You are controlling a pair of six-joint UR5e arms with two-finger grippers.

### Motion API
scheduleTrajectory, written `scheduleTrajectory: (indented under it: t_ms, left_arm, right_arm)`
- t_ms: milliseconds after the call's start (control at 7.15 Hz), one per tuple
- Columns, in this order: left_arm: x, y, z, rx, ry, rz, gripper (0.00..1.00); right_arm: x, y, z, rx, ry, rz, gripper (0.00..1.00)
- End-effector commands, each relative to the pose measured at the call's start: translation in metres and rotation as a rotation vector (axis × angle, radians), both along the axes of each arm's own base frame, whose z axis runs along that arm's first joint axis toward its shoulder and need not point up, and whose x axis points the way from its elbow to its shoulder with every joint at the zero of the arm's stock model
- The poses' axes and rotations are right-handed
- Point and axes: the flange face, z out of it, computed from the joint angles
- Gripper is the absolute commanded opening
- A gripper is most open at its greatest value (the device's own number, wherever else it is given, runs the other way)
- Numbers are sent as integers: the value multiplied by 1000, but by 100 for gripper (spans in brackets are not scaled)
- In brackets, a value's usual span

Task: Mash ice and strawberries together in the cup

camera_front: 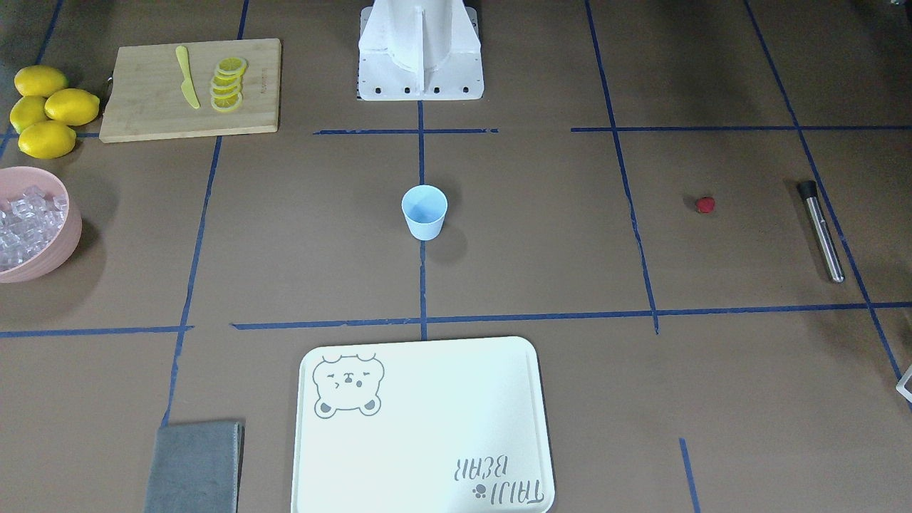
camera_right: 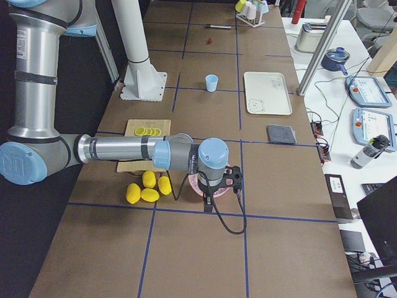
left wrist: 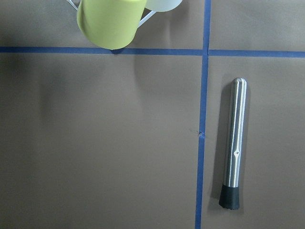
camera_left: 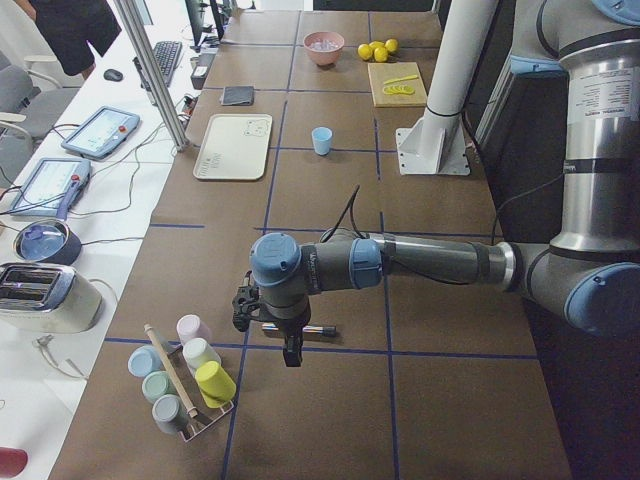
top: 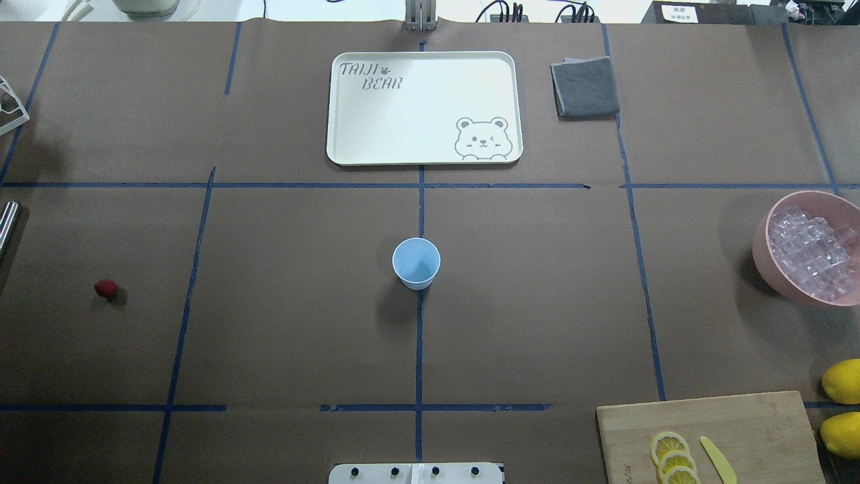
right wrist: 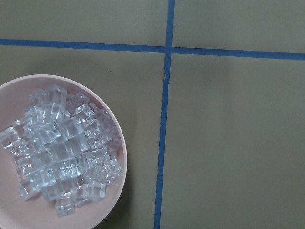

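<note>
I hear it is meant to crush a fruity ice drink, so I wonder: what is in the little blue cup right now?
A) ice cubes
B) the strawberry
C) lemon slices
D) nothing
D: seen from above, the cup shows only its bare blue inside, while the strawberry lies far off to one side and the ice sits in the pink bowl.

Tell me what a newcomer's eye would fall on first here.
The pale blue cup stands alone and empty at the middle of the brown table. At the robot's right end, a pink bowl heaped with ice sits near four bright yellow lemons. Far over on the left side, a tiny red strawberry lies by itself, a steel rod with a black tip beyond it.
</note>
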Motion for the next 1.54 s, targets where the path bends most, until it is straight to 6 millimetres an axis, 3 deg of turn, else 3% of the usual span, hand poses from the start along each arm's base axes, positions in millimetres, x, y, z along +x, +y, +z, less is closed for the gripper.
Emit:
scheduleTrajectory:
  t_ms: [0,840,1399]
  left_arm:
    - [0,0,-1,7,-3,3,100]
    - [0,4,-4,15,-2,4,100]
    - [0,7,-1,12,-1,5,100]
  right_arm:
    - [0,0,-1,1,-1,0,100]
    - [-1,0,-5,7,-9,1,100]
    - [-4,-1,-24,56,-44,-4,100]
